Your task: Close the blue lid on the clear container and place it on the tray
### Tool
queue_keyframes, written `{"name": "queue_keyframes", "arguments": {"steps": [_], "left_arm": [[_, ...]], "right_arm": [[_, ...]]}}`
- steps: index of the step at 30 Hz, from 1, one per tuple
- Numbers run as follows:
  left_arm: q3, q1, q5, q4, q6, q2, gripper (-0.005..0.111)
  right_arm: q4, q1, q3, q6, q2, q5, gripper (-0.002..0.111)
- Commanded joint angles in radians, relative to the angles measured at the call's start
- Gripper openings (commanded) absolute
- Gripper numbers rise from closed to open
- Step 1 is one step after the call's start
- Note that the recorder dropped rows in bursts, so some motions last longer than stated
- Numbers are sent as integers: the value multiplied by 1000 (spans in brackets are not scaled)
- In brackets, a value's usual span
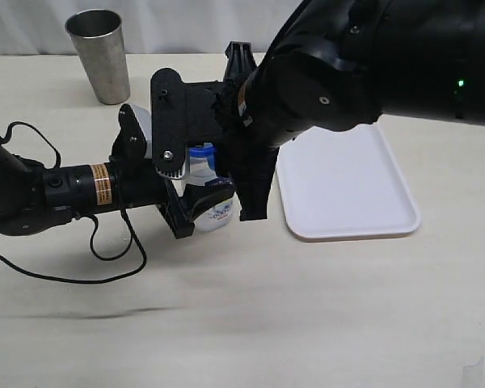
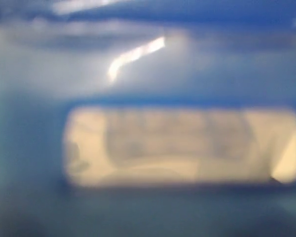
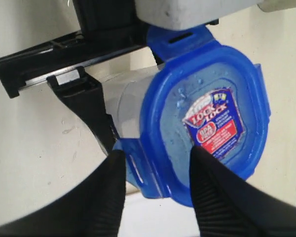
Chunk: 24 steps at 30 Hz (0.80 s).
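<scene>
Beige tabletop (image 1: 267,307): left gripper (image 1: 196,198) clamps the clear container (image 1: 214,212) mid-table, just left of the white tray (image 1: 347,186), bracing it so the blue lid (image 3: 207,113) sitting on top can be pressed down. Right gripper (image 3: 155,158) hangs over the lid, fingers straddling one edge flap; can't tell if they're squeezing. Flaps look unlatched, so I'd judge latching comes before the tray move.
</scene>
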Motion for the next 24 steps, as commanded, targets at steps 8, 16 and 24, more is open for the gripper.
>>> {"name": "queue_keyframes", "arguments": {"steps": [8, 16, 24], "left_arm": [[-1, -7, -6, 56, 28, 1, 0], [-1, -7, -8, 67, 28, 1, 0], [-1, -7, -3, 46, 27, 1, 0]], "right_arm": [[12, 1, 19, 28, 134, -2, 30], [-176, 56, 68, 169, 143, -49, 30], [-178, 56, 68, 220, 126, -16, 30]]}}
